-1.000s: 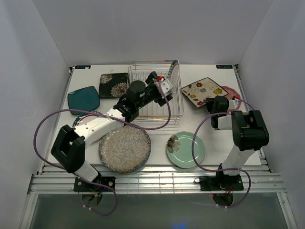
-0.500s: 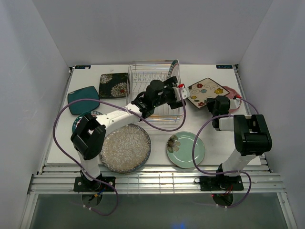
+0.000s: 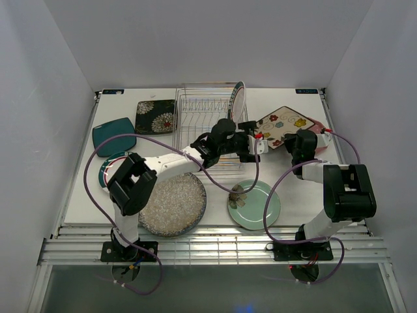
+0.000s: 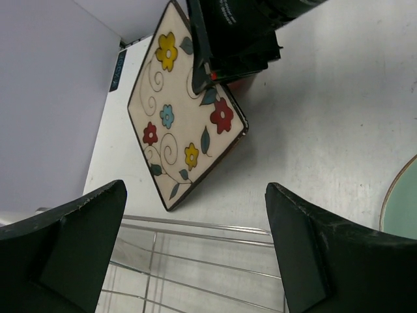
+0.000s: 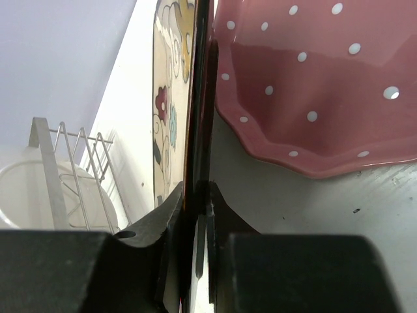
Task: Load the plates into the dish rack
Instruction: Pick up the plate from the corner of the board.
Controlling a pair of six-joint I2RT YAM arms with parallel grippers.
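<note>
We judge the job barely begun: only one plate [image 3: 238,99] stands on edge in the dish rack [image 3: 195,107], at the rack's upper right corner. Seven more are out on the table. The black floral square [image 3: 155,116] and the teal plate [image 3: 114,135] lie in the upper left. The white teal-rimmed plate [image 3: 106,171] is half hidden under the left arm. The grey speckled plate [image 3: 171,203] and the mint green plate [image 3: 254,204] are near the bottom of the frame. The cream floral square [image 3: 280,125] and the pink dotted plate [image 5: 313,78] are to the right of the rack. The right gripper [image 5: 195,202] has its jaws pinched on the cream square's dark rim, and the plate looks tipped on that side. The left gripper [image 3: 262,141] is spread wide with nothing between its fingers, facing the cream square from just beside the rack's right edge. Compared with a second ago, the left arm has swung away from the standing plate, down and to the right towards the cream square. The right arm has hardly shifted.
</note>
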